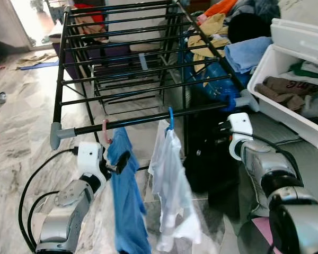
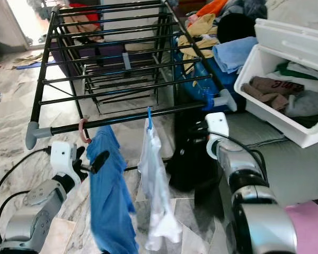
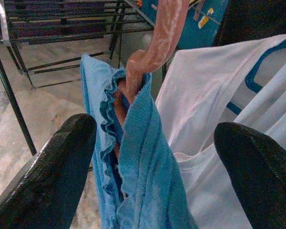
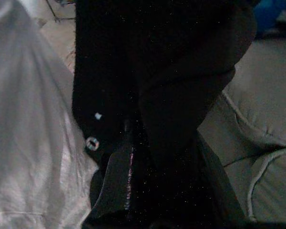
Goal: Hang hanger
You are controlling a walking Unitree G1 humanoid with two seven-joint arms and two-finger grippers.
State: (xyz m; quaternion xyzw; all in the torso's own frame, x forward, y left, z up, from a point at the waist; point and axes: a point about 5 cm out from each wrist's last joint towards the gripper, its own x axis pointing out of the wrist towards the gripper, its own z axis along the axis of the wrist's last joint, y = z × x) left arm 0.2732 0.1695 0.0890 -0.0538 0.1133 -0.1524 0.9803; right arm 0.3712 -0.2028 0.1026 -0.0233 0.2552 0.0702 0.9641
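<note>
Hanging on rack bar (image 1: 148, 119): pink hanger (image 1: 105, 132) w/ blue top (image 1: 128, 201); left hand (image 1: 114, 164) spread open, holding nothing.

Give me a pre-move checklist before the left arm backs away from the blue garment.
1. Pink hanger hooked over the rack's front bar: ok.
2. Blue garment hanging on that hanger: ok.
3. Left pincer open, its fingers either side of the cloth and not clamped: ok.
4. Blue garment apart from the white garment on the blue hanger: they hang close together; cannot tell if they touch.
5. Right pincer free of the black garment: cannot tell, the right wrist view is too dark.
</note>
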